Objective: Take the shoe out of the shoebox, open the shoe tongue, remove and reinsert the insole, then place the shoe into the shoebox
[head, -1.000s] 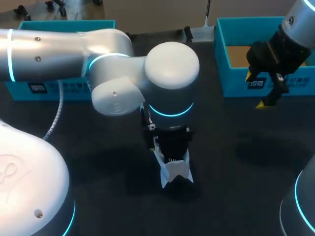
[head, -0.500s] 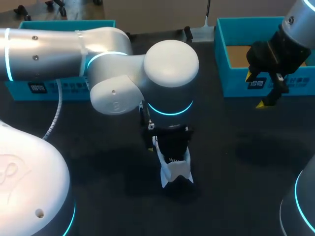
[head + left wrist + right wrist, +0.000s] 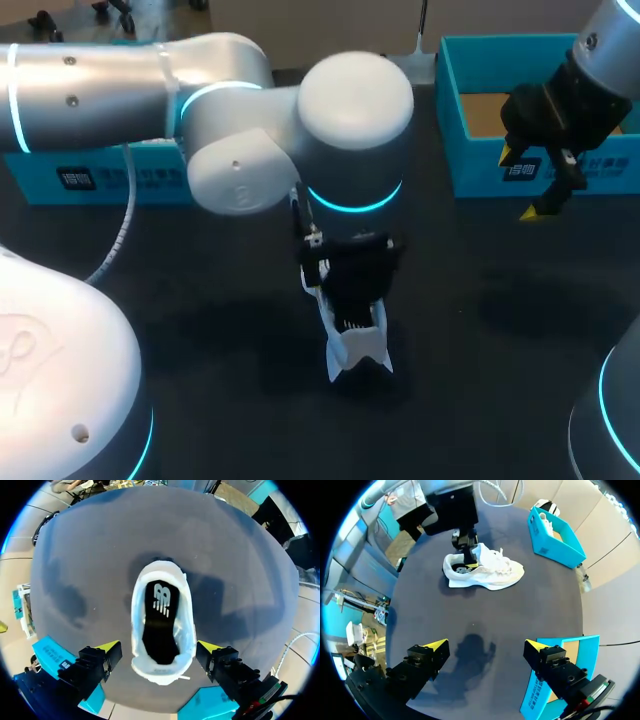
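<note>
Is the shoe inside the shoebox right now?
No, the white shoe lies on the dark table, apart from the blue shoebox.

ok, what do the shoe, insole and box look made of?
Shoe: white and matte, looks like a textile or synthetic upper; the weave is too small to tell.
Insole: black and matte, likely fabric-faced foam, with white print.
Box: probably cardboard, teal outside, plain brown inside, thin straight walls.
</note>
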`<state>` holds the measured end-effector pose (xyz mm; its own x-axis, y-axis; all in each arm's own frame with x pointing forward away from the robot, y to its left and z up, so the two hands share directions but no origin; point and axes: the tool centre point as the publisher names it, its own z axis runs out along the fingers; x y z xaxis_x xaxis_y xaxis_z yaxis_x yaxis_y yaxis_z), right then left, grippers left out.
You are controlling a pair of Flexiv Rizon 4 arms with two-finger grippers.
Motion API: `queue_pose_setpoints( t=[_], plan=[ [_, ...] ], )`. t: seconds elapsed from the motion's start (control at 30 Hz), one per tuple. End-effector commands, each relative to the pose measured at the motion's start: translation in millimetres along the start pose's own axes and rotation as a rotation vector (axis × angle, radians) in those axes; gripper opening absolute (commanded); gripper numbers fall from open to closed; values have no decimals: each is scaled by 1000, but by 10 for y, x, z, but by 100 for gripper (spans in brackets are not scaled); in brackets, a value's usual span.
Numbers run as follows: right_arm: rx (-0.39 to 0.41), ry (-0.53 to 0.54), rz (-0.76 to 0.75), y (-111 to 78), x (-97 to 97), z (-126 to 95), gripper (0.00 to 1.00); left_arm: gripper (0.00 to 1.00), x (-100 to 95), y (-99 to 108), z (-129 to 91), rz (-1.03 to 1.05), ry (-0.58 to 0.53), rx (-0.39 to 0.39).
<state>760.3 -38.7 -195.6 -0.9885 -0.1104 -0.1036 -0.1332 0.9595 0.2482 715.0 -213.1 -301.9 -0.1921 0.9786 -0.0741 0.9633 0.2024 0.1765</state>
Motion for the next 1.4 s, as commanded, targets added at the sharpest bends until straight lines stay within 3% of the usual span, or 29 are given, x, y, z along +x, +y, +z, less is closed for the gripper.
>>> queue_pose_setpoints(
  t=[0.03,0.4,0.57,0.83,0.9,1.17,1.4],
  plan=[
    [5,1,1,11,-10,14,100,100,64,92,-186,0,-26,14],
    [5,1,1,11,-10,14,100,100,112,432,-302,-52,-20,-28],
    [5,1,1,11,-10,14,100,100,99,545,-185,-44,-1,-31],
    [5,1,1,11,-10,14,100,99,65,508,9,-18,18,1],
    [5,1,1,11,-10,14,100,94,61,489,36,-14,19,5],
    [5,1,1,11,-10,14,100,97,52,434,139,3,36,22],
    [5,1,1,11,-10,14,100,83,53,419,167,11,44,26]
  ],
)
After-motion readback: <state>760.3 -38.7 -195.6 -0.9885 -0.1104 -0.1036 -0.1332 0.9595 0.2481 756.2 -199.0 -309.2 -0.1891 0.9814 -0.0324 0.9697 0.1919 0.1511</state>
